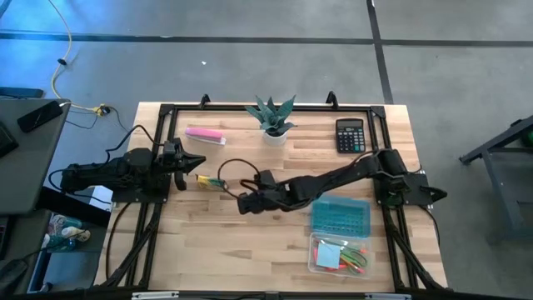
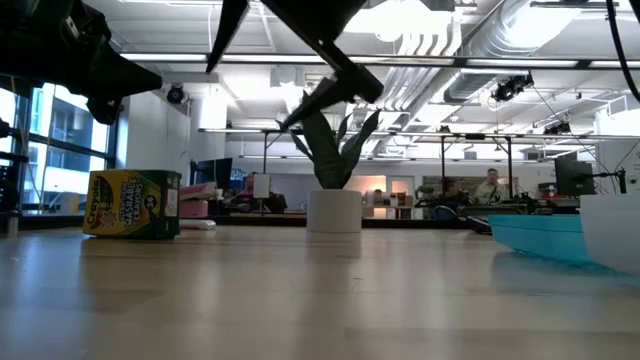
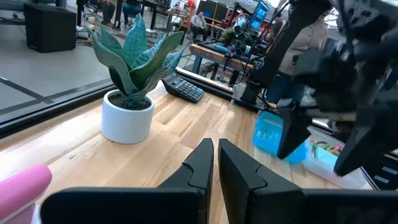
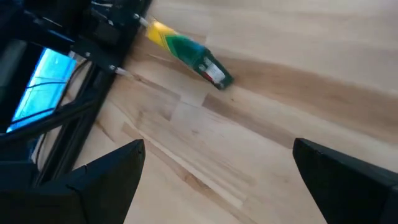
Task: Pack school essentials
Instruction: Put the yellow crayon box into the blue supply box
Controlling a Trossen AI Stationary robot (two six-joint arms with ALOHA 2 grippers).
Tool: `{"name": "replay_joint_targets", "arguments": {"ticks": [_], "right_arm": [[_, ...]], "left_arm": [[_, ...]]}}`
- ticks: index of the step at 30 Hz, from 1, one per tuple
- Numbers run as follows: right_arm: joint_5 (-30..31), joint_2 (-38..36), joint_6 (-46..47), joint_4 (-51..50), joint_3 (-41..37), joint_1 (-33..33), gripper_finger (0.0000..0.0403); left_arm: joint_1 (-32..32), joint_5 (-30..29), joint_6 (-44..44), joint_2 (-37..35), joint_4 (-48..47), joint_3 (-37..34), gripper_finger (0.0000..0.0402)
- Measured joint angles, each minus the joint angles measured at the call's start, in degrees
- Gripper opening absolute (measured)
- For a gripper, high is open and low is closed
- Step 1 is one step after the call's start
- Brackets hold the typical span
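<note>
Right tool [image 1: 236, 202] — fingers spread wide, holding nothing — hangs over mid-surface [image 1: 250, 250] near the yellow-green crayon box [image 4: 189, 52]. Left tool [image 3: 214, 163] waits at the left edge, fingers together and empty. Clear case [image 1: 339, 252] — at the front right — holds notepad [image 1: 327, 256] and pens [image 1: 356, 255].

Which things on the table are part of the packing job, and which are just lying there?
Job: crayon box ahead of the open right gripper; clear container holding blue notepad and pens; teal lid.
Lying about: pink bar, potted plant, calculator.
</note>
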Motion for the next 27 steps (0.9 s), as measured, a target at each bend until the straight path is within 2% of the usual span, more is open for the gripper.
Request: {"name": "replay_joint_targets", "arguments": {"ticks": [10,21,27], "right_arm": [[2.6,-0.1,-11.0,-13.9,9.3,-2.2,0.0400],[7.0,-0.1,-21.6,-20.3,13.6,-4.2,0.0400],[6.9,-0.1,-22.3,-20.8,13.6,-5.3,0.0400]], "left_arm": [[0.0,0.0,0.0,0.0,0.0,0.0,0.0017],[0.0,0.0,0.0,0.0,0.0,0.0,0.0017],[0.0,0.0,0.0,0.0,0.0,0.0,0.0017]]}}
